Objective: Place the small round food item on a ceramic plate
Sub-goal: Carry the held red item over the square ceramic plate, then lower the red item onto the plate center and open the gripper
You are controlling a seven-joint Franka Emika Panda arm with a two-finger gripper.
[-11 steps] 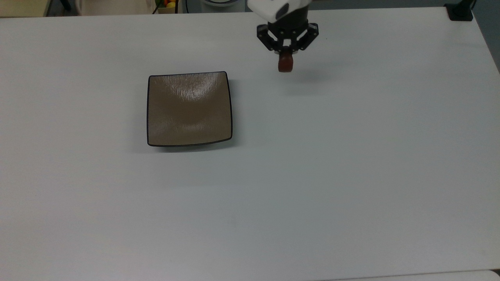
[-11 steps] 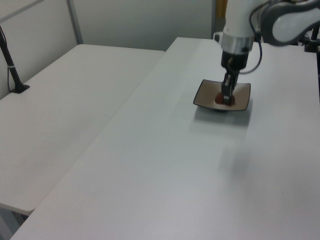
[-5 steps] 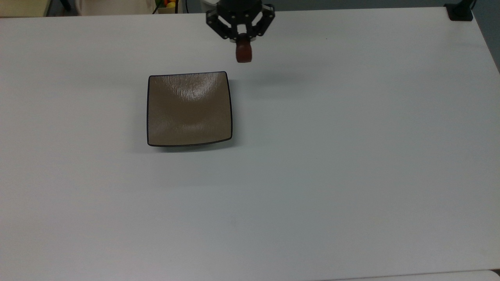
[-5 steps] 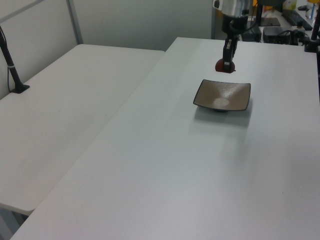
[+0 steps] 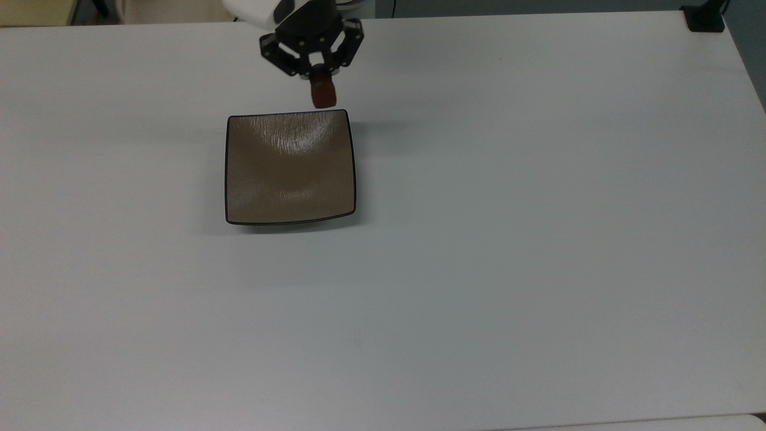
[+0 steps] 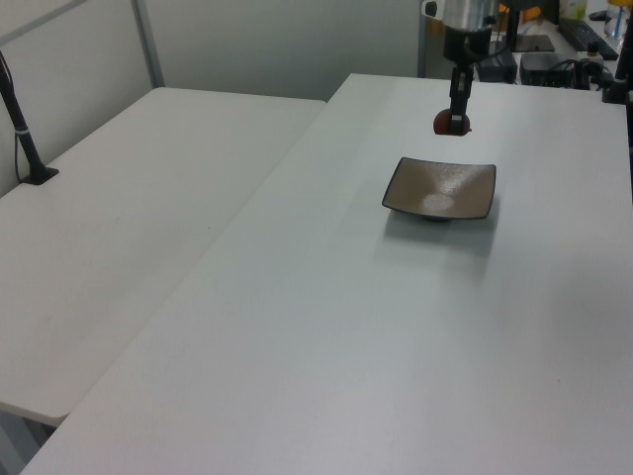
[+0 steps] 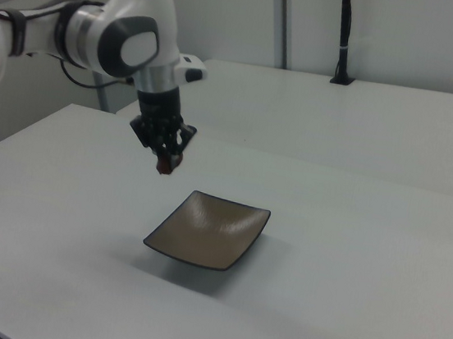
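The small round food item (image 5: 324, 96) is a dark reddish-brown lump held in the air, and my gripper (image 5: 322, 88) is shut on it. In the top view it hangs just beyond the far edge of the ceramic plate (image 5: 290, 167), a square tan-brown glossy plate with a thin dark rim. The left view has the food item (image 6: 451, 123) and gripper (image 6: 456, 117) above and behind the plate (image 6: 440, 189). Seen in the right view, the food item (image 7: 165, 164) and gripper (image 7: 165, 160) float above the table at the left of the plate (image 7: 211, 231).
The plate rests on a wide white table (image 5: 479, 239). A second white table (image 6: 129, 228) adjoins it on the left view's left, carrying a black post (image 6: 25, 134). A black clamp (image 5: 705, 18) sits at the top view's far right corner.
The gripper carried the food item toward the top view's left, from well to the right of the plate to just beyond its far edge. The plate stayed still.
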